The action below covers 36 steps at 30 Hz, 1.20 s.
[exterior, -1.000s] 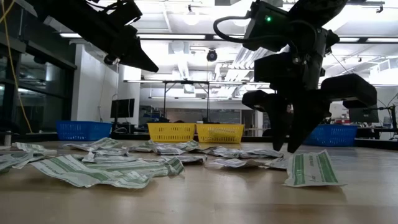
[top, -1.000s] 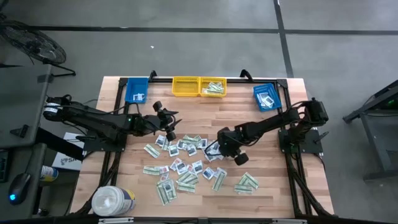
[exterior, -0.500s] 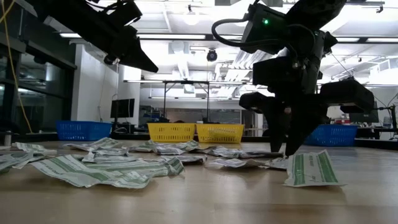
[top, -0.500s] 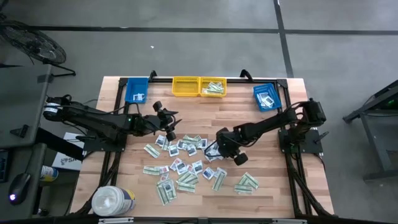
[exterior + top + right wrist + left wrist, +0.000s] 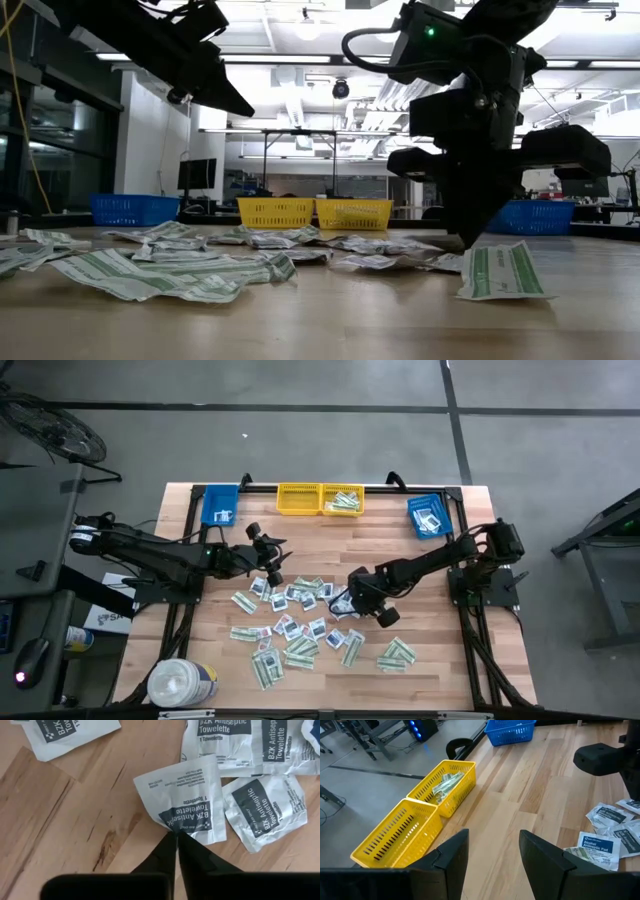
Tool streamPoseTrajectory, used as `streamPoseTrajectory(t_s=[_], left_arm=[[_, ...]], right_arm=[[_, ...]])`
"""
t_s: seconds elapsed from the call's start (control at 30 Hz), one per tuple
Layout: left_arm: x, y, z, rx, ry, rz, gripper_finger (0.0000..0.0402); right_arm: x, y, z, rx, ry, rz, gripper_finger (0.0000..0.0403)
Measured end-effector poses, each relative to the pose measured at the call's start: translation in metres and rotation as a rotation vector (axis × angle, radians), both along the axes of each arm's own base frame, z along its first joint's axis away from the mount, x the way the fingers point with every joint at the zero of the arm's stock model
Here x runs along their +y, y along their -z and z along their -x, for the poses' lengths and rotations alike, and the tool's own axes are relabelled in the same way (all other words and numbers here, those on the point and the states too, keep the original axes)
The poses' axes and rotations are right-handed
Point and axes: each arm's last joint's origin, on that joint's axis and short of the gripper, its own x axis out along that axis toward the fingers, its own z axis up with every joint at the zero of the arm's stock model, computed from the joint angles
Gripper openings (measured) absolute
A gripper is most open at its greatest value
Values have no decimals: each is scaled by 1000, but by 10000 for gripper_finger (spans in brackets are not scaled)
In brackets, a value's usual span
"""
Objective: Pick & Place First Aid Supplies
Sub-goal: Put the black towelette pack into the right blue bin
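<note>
At the near edge of the table (image 5: 450, 660), a big white tub (image 5: 182, 683) stands at the left corner. Just beyond it, the first aid packets (image 5: 300, 625) lie scattered flat across the table's middle, long green-striped strips mixed with small squarish white ones. On the right side of that scatter, the right gripper (image 5: 176, 836) is down at the wood, its fingers (image 5: 165, 852) clenched together on the edge of one antiseptic towelette packet (image 5: 185, 802), which lies on the table beside others of its kind. Over the left side of the scatter, the left gripper (image 5: 492, 852) hangs above the table with its fingers (image 5: 452, 852) spread apart and nothing between them. Along the far edge sit two yellow bins (image 5: 320, 499), side by side, flanked by a blue bin (image 5: 220, 504) at the left and another blue bin (image 5: 430, 517) at the right.
</note>
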Motion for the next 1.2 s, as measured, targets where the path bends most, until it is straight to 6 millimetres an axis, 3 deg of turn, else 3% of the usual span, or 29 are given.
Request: streamPoseTrajectory(t_s=[0.33,0.63,0.87,1.2], left_arm=[[0,2,1,20,0,-2,172],[0,2,1,20,0,-2,172],[0,1,1,17,0,-2,172],[0,1,1,15,0,-1,172]], right_arm=[[-1,-4,4,10,124,3,1],[-13,-45,18,-63,324,103,0],[-36,-60,38,16,553,182,0],[-87,-63,60,170,893,195,0]])
